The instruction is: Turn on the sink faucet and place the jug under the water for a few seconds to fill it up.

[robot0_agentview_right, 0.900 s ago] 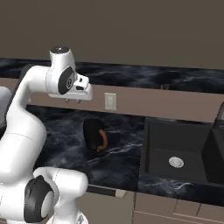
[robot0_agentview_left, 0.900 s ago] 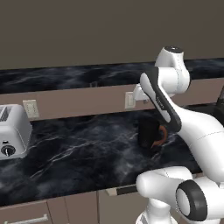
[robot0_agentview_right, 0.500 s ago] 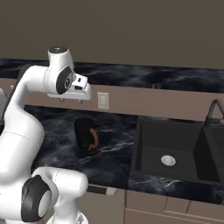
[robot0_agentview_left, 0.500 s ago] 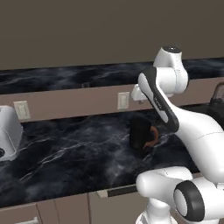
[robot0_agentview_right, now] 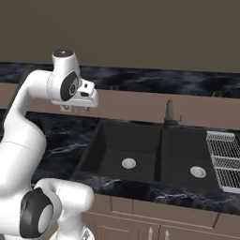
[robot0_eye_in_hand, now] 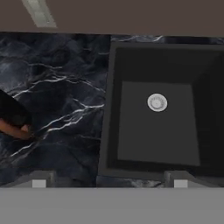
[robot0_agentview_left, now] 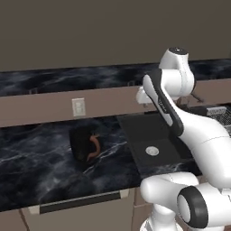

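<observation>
The black jug with its orange-brown handle stands on the dark marble counter, left of the black double sink. The jug also shows at the left edge of the hand view. The dark faucet rises behind the divider between the two bowls, and no water runs from it. My gripper hangs high over the counter near the sink's left rim, open and holding nothing. In the hand view its tips stand wide apart, short of the big bowl's silver drain.
A wire dish rack sits right of the sink. A wall outlet is on the backsplash behind the jug. The marble counter stretches left of the jug. The smaller bowl has its own drain.
The base has driven to the right, so the whole scene slid left: the toaster left the picture and the sink and faucet came in. The arm keeps its pose.
</observation>
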